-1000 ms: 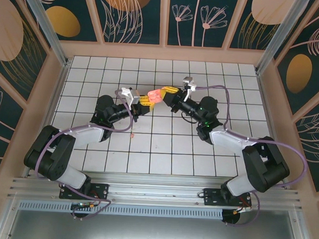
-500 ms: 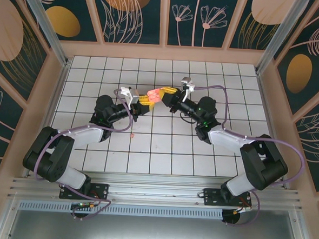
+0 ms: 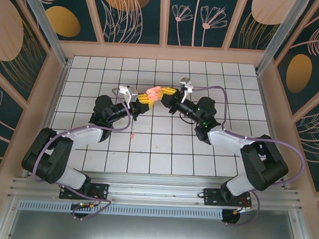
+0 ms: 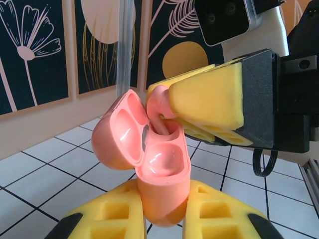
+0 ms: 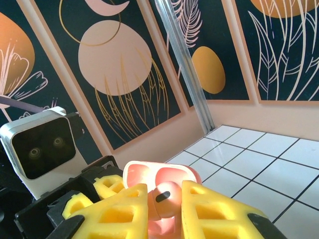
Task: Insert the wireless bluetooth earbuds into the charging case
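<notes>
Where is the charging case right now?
The charging case sits open in the left gripper, over the table's far middle in the top view; the right gripper holds an earbud at its mouth.

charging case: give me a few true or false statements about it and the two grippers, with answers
1. The charging case has its lid open. True.
2. The charging case rests on the tiled table. False: it is held up off the tiles, clamped between the fingers of the left gripper.
3. The right gripper holds a pink earbud at the open mouth of the case. True.
4. The left gripper is open and empty. False: it is shut on the lower body of the charging case.
</notes>
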### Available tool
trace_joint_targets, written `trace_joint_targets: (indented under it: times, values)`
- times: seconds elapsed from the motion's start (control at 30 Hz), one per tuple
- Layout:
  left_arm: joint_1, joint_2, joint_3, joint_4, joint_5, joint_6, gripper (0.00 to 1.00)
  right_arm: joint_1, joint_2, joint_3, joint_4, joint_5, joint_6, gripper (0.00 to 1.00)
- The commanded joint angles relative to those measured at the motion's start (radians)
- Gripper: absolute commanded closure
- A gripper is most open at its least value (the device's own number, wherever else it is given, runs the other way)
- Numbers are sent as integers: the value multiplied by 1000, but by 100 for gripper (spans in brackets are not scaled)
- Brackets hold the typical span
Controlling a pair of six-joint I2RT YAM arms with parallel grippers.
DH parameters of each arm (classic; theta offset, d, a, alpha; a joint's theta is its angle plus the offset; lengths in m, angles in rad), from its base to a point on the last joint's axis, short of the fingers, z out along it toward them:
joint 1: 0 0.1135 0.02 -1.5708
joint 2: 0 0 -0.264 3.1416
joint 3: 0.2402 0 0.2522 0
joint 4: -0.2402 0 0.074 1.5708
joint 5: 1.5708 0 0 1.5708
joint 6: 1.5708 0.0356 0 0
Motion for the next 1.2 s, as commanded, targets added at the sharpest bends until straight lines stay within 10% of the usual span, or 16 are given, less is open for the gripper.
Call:
trace_joint_targets:
  times: [0.0,0.7,1.17]
  values:
    - [-4,-40,18,86,1,-16,94,16,-20,-5,-43,15,-35,78]
    - [-4,-34,13,-2,-15,52,94,16,-176,66,-148,-2,9,44]
    - [-4,-31,27,-14,-8,45,94,-5,-189,302,-817,92,252,61]
